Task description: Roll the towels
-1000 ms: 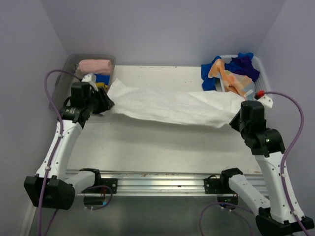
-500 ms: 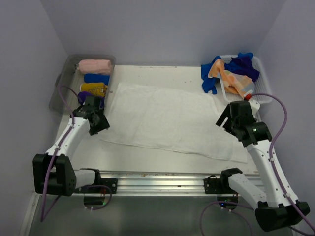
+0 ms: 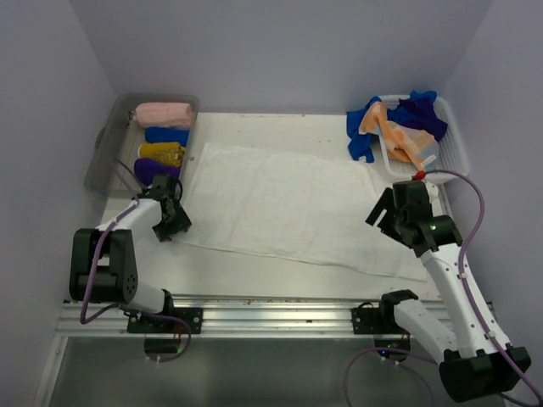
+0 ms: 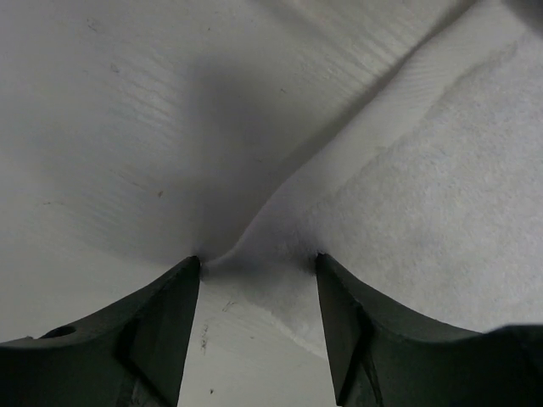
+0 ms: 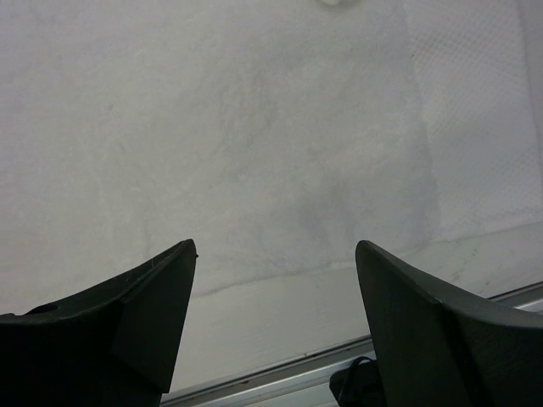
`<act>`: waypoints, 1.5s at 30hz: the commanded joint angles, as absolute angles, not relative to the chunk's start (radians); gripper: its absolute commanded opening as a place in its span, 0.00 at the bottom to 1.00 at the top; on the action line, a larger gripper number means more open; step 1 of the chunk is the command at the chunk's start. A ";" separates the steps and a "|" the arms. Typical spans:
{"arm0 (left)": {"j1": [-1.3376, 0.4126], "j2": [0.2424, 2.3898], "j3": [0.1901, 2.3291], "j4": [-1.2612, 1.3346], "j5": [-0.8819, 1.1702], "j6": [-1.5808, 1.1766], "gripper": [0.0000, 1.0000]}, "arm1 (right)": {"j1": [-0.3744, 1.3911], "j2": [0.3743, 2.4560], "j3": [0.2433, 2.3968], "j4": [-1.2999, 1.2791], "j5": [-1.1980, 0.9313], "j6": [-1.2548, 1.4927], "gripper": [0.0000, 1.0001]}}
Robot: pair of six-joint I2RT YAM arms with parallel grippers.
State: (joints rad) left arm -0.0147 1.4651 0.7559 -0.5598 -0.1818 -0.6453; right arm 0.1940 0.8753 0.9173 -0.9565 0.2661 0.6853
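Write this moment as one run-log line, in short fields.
white towel: spread out | left gripper: open, at near-left corner | right gripper: open, over right end

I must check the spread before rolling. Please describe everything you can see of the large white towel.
The white towel is a large rectangle of soft terry cloth, spread flat on the table, with faint creases. Its near left corner puckers up between the open fingers of the left gripper. The right gripper hangs open above the near right corner, apparently clear of it.
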 commanded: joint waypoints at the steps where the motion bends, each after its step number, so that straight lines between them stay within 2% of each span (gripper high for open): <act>1: -0.005 1.514 0.729 -0.450 -0.158 -0.684 0.59 | 0.169 0.854 0.901 -0.977 0.233 0.712 0.80; 3: -0.005 1.543 0.735 -0.433 -0.144 -0.689 0.48 | 0.106 0.853 0.868 -0.992 0.186 0.706 0.80; 4: -0.005 1.569 0.736 -0.422 -0.137 -0.689 0.34 | 0.039 0.853 0.859 -1.018 0.140 0.698 0.80; 7: -0.005 1.594 0.747 -0.417 -0.103 -0.690 0.00 | -0.036 0.861 0.816 -1.071 0.144 0.695 0.81; 14: -0.008 1.447 0.796 -0.460 -0.095 -0.663 0.00 | -0.051 0.894 0.744 -1.103 0.124 0.938 0.81; 16: -0.008 1.421 0.819 -0.491 -0.100 -0.655 0.00 | -0.054 0.911 0.729 -1.120 0.184 0.968 0.81; 21: -0.003 1.402 0.929 -0.560 -0.120 -0.641 0.00 | -0.058 0.931 0.686 -1.101 0.215 1.071 0.81; 26: -0.003 1.423 1.072 -0.595 -0.136 -0.603 0.00 | -0.071 0.954 0.647 -1.097 0.365 1.124 0.80; 32: 0.000 1.434 1.117 -0.615 -0.138 -0.621 0.00 | -0.121 0.995 0.595 -1.011 0.403 1.126 0.79; 37: 0.032 1.445 1.138 -0.624 -0.126 -0.624 0.00 | -0.169 1.037 0.571 -0.948 0.373 1.121 0.74; 45: 0.031 1.447 1.123 -0.611 -0.086 -0.624 0.00 | -0.196 1.068 0.500 -0.812 0.377 1.135 0.60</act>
State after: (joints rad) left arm 0.0212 1.4494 1.0920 -0.6231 -0.0956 -0.6323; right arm -0.1905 1.0607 0.5251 -0.9005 0.3408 1.1007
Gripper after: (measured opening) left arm 0.038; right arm 0.623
